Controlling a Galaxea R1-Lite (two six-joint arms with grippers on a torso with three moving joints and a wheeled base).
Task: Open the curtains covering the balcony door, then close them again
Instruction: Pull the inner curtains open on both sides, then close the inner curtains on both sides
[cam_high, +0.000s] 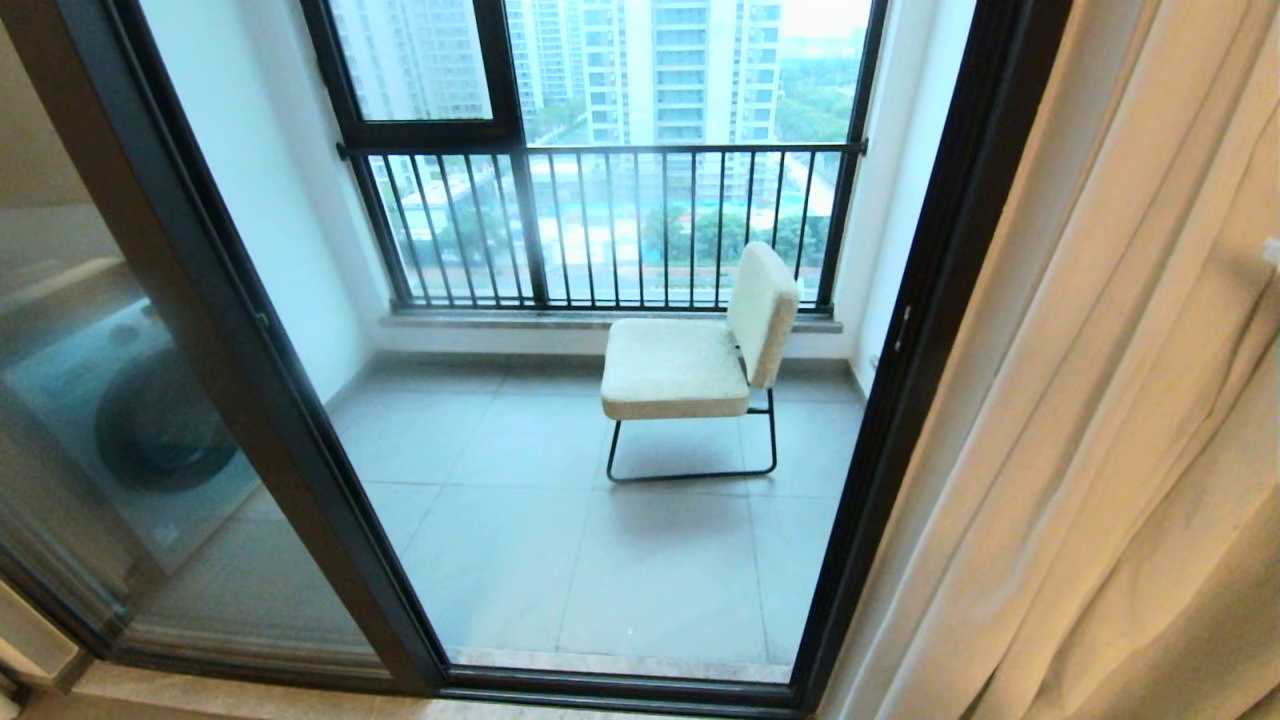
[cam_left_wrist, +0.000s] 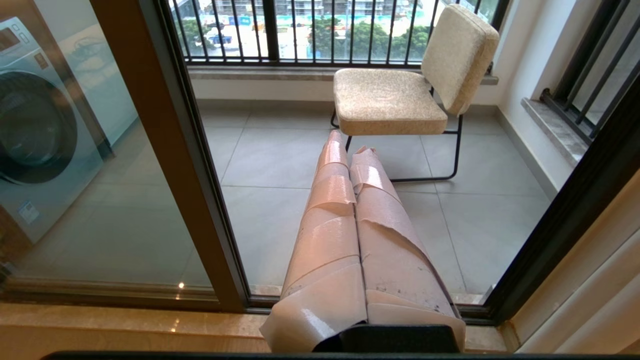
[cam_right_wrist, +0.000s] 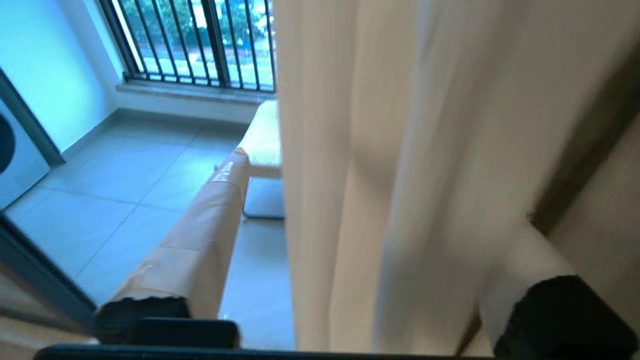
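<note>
- Beyond the glass of the balcony door you see a tiled balcony with a cream chair near the railing.
- Your curtains hang bunched at the right edge of the door frame, so the opening step looks done; closing comes next.
- Your right gripper stands spread wide, with the curtain fabric hanging between its fingers but not pinched.
- Next you likely need to clamp a fold and draw it across toward the left.
- Your left gripper is pressed together, empty, parked low facing the doorway.
</note>
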